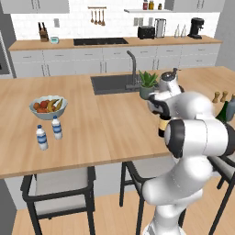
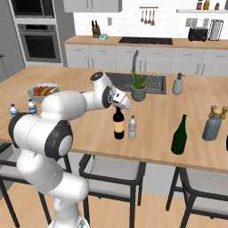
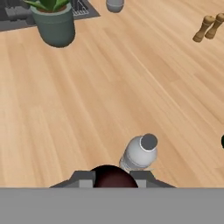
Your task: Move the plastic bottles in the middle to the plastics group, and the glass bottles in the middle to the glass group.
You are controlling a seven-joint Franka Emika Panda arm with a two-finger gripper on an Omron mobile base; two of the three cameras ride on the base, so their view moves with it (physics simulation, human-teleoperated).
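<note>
The near-black wine bottle with a tan label (image 2: 118, 125) stands upright on the island counter. My gripper (image 2: 119, 105) is shut on its neck, and its dark top (image 3: 109, 176) fills the gap between my fingers (image 3: 84, 177). The small clear unlabelled plastic bottle (image 2: 132, 127) (image 3: 140, 153) stands just right of it, untouched. The dark green wine bottle (image 2: 179, 135) (image 1: 223, 112) stands further right near the front edge. Beyond it is the grey-blue bottle (image 2: 212, 126). Two blue-labelled water bottles (image 1: 41, 137) (image 1: 57, 127) stand far left by the fruit bowl (image 1: 48, 106).
A potted plant (image 2: 139, 87) (image 3: 54, 26) stands behind the wine bottle beside the sink (image 1: 112, 84). A grey soap dispenser (image 2: 178, 84) is to its right. Two brown shakers (image 2: 218, 110) (image 3: 208, 27) stand behind the grey-blue bottle. Stools (image 1: 57, 188) line the counter's front edge.
</note>
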